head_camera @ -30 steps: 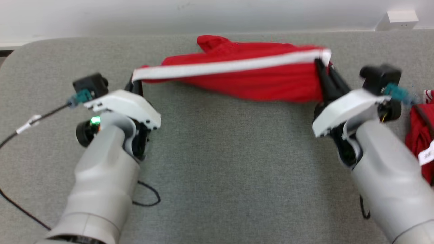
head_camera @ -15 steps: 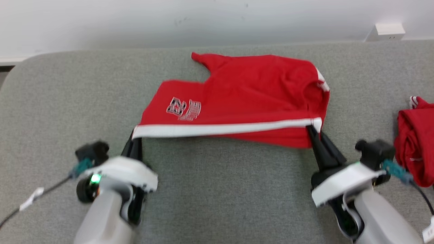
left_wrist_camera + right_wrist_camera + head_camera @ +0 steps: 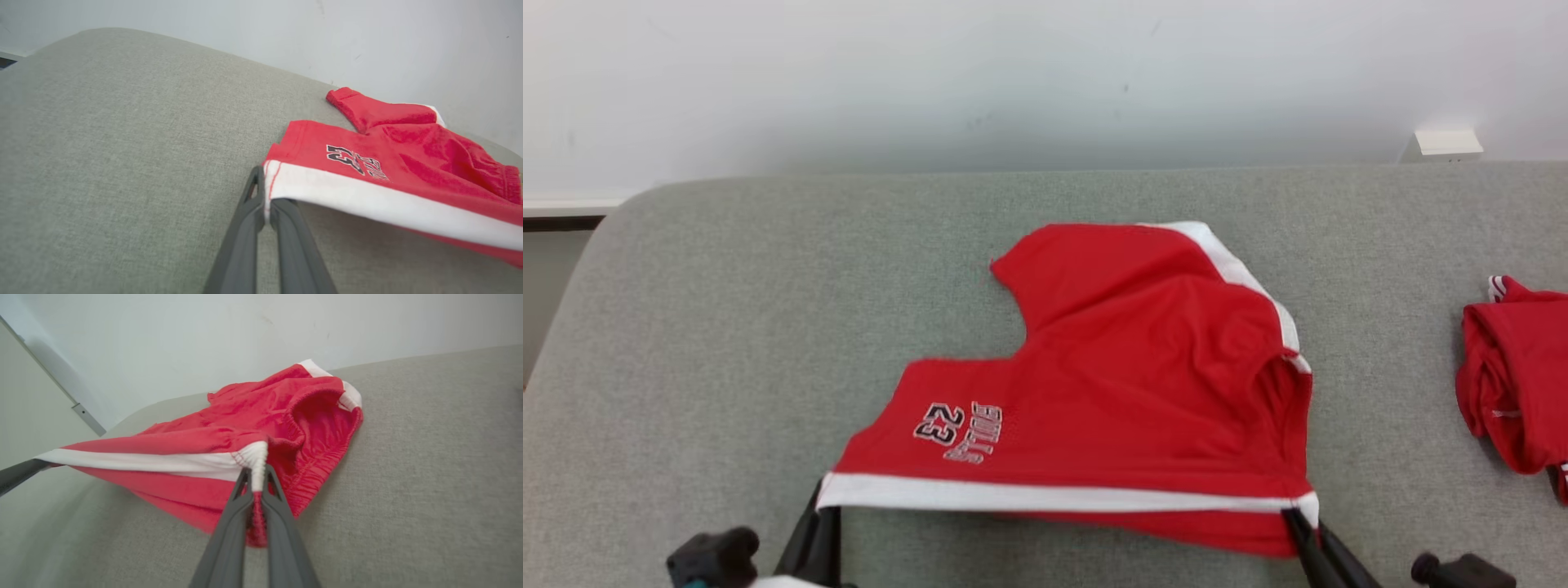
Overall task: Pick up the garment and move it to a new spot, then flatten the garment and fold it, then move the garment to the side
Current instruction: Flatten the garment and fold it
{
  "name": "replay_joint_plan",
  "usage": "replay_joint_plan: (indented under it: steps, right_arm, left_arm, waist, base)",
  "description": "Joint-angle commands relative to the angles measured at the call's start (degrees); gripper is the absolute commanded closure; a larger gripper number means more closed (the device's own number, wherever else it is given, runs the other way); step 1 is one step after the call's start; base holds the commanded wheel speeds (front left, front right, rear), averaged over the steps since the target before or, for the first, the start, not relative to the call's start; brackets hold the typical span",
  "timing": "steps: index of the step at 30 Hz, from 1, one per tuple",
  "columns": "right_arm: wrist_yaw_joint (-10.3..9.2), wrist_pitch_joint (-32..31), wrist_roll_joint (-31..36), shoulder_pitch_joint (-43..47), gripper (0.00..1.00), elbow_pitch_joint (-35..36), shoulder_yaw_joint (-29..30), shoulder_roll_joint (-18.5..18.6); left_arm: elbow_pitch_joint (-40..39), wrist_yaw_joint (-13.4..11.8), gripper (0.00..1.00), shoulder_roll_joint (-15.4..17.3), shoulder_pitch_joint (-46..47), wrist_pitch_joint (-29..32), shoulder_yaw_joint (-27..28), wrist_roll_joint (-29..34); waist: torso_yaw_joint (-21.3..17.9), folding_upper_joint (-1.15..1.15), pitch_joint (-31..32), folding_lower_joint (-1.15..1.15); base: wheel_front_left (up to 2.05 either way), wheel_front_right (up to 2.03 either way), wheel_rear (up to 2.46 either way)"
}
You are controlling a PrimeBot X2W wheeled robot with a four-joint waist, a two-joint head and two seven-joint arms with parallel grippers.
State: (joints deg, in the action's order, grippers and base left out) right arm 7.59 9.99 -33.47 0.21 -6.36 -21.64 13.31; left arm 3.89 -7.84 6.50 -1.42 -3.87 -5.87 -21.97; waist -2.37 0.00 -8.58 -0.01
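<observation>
Red shorts [image 3: 1111,384], white stripe [image 3: 1054,496] stretched between your pincers: left pincer [image 3: 265,196] clamped on one end, right pincer [image 3: 256,479] on the other; body lies on grey table [image 3: 727,327] beyond both tips. Step judged: flattening. Next: lower stripe, let go, then fold.

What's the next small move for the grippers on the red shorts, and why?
Probably lower both until the white-striped edge rests on the grey surface, then release. The left gripper and right gripper each pinch a corner of the red shorts; the far part lies on the surface, while the taut near edge hangs above it.
</observation>
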Motion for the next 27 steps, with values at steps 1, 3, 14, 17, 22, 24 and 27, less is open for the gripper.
replay_joint_plan:
  steps: [1,3,14,17,22,24,27]
  right_arm:
    - [-0.21,-1.2,0.9,2.4,1.0,2.1,1.1,-0.1]
    - [-0.21,-3.3,1.9,5.4,1.0,5.8,2.3,-0.9]
    - [-0.2,-10.8,5.2,9.3,1.0,15.9,6.1,-5.7]
    - [-0.2,-10.7,5.0,6.7,1.0,14.3,7.7,-7.1]
    - [-0.19,-9.7,3.6,0.3,1.0,9.9,10.3,-9.1]
    - [-0.19,-8.7,2.5,-3.2,1.0,8.1,10.7,-9.6]
    - [-0.19,-7.5,0.7,-8.5,1.0,4.5,10.4,-10.1]
  left_arm:
    - [-3.7,-1.3,1.0,0.7,-2.4,1.9,0.3,0.7]
    - [-10.1,-2.9,1.0,1.2,-5.5,5.0,0.2,1.1]
    - [-21.4,-4.0,1.0,4.9,-5.1,12.8,1.0,1.4]
    - [-18.0,-1.4,1.0,6.1,0.7,13.9,-0.3,0.9]
    - [-7.5,4.4,1.0,7.7,15.3,16.4,-3.6,0.2]
    - [-2.5,6.8,1.0,8.1,22.0,18.1,-5.2,0.4]
    - [5.4,9.8,1.0,8.7,31.7,20.0,-7.0,1.1]
  waist:
    - [-0.1,0.0,0.3,0.01]
    - [-0.2,0.0,0.4,0.01]
    - [-2.2,0.0,-0.5,0.01]
    - [-2.5,0.0,-1.9,0.01]
    - [-3.5,0.0,-5.3,0.01]
    - [-4.4,0.0,-6.7,0.01]
    - [-6.6,0.0,-9.2,0.01]
  base:
    - [0.0,0.0,0.0]
    - [0.0,0.0,0.0]
    - [0.0,0.0,0.0]
    - [0.0,0.0,0.0]
    - [0.0,0.0,0.0]
    - [0.0,0.0,0.0]
    - [0.0,0.0,0.0]
